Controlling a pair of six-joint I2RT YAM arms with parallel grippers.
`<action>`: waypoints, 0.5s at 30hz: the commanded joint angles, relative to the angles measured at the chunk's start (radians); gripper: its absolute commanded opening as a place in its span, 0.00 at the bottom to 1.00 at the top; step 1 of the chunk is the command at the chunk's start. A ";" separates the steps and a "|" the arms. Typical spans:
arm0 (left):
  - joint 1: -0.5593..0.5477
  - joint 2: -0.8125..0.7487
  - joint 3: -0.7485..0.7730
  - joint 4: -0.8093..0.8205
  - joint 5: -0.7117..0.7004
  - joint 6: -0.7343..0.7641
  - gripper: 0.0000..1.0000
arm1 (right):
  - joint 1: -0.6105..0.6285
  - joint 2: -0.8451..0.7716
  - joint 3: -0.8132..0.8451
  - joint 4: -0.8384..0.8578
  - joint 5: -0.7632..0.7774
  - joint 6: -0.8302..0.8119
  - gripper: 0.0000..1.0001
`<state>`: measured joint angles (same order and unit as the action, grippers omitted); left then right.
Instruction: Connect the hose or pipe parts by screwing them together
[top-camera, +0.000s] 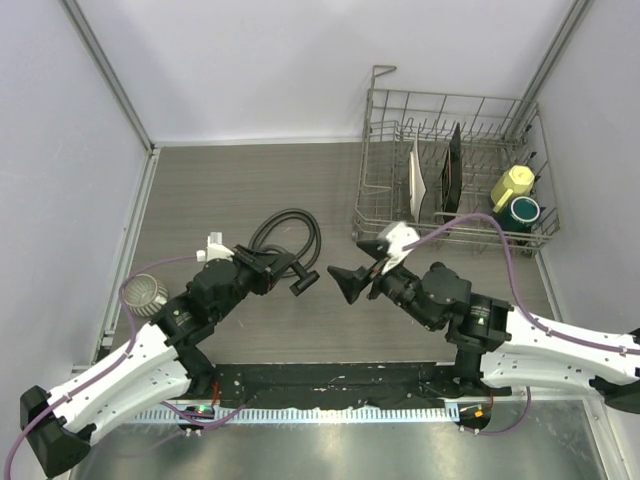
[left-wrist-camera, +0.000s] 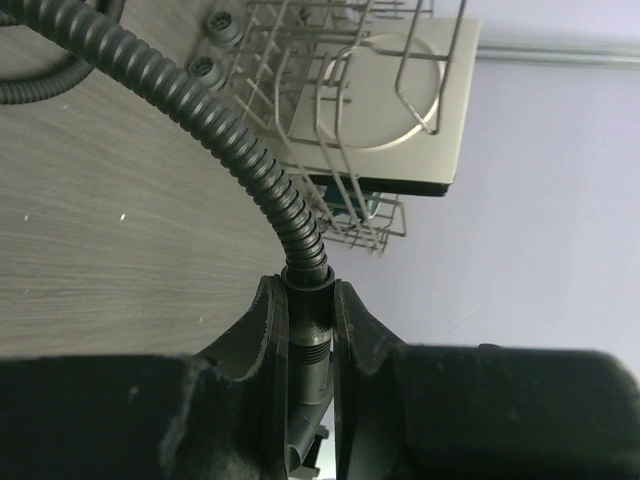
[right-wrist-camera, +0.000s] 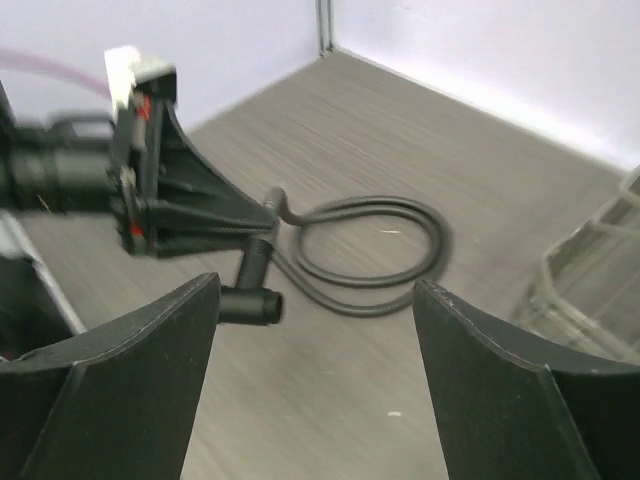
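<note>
My left gripper (top-camera: 277, 268) is shut on the knurled end connector (left-wrist-camera: 308, 318) of the black ribbed hose (left-wrist-camera: 225, 125). The hose arcs away and lies in a loop (top-camera: 290, 232) on the table behind it. The small black T-shaped nozzle (top-camera: 303, 281) sticks out past the left fingertips, in line with the connector and touching it. In the right wrist view the nozzle (right-wrist-camera: 249, 297) hangs just off my left finger. My right gripper (top-camera: 343, 284) is open and holds nothing, facing the nozzle from the right with a small gap. Its jaws (right-wrist-camera: 315, 335) stand wide apart.
A wire dish rack (top-camera: 455, 215) stands at the back right with plates, a yellow cup (top-camera: 512, 185) and a teal cup (top-camera: 524, 210). A metal mesh cup (top-camera: 143, 294) sits beside the left arm. Walls close in left, back and right.
</note>
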<state>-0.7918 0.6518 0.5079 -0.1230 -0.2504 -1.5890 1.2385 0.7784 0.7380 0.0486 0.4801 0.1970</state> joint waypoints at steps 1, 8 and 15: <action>0.000 0.032 0.125 -0.122 0.045 -0.009 0.00 | 0.056 0.091 0.046 -0.093 -0.095 -0.646 0.83; 0.000 0.060 0.193 -0.207 0.056 -0.019 0.00 | 0.265 0.225 0.061 -0.053 -0.037 -1.159 0.86; 0.000 0.082 0.210 -0.242 0.102 -0.043 0.00 | 0.315 0.367 0.035 0.144 0.072 -1.406 0.84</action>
<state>-0.7918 0.7357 0.6670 -0.3645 -0.1783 -1.5990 1.5368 1.0962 0.7685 0.0307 0.4656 -0.9783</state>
